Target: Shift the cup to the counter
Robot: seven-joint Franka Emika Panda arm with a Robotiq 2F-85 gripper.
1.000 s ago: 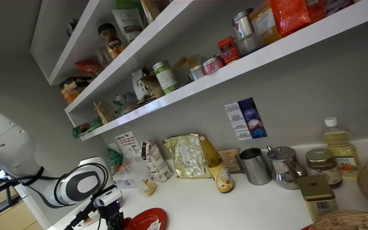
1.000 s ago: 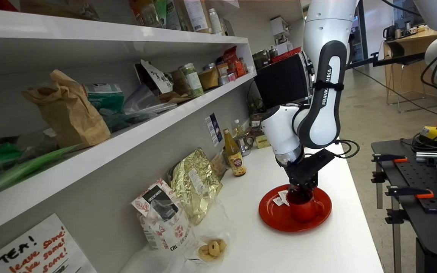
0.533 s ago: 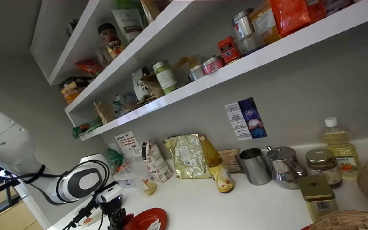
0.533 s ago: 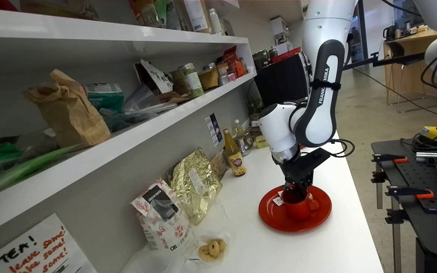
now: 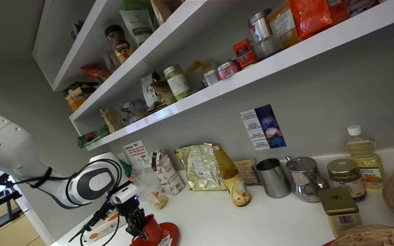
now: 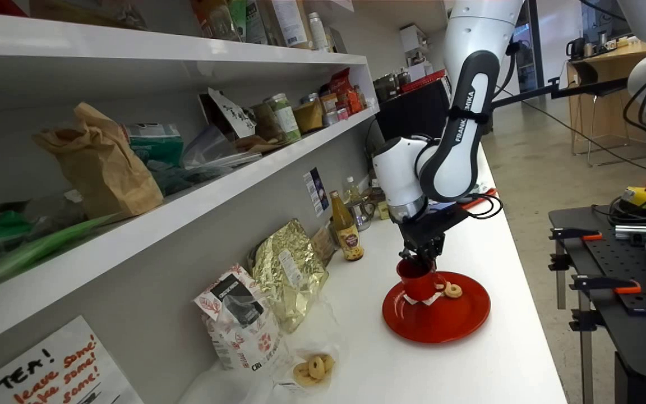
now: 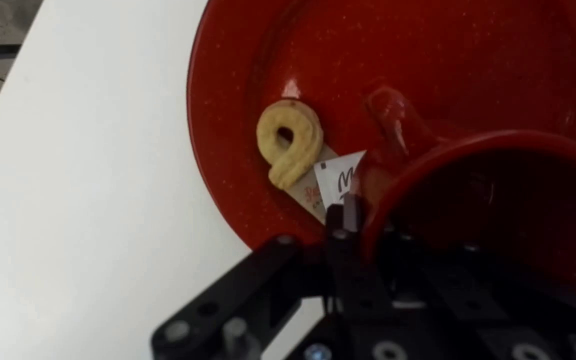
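Cup [image 6: 419,287]: glossy red inside and out, round rim, loop handle [image 7: 393,117], interior deep in shadow, roughly upright | held over red plate [image 6: 441,325] on white counter [image 6: 390,370], whether touching plate unclear | gripper [image 6: 423,258]: clamped on cup's wall at rim, near handle

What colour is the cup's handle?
Red. The cup's handle shows best in the wrist view.

It was possible to count one red handled cup [image 6: 417,286], one round red plate [image 6: 435,325], one tapered metal jug [image 5: 273,181], one lidded metal teapot [image 5: 303,186] and two woven baskets [image 5: 393,194] of straw colour.
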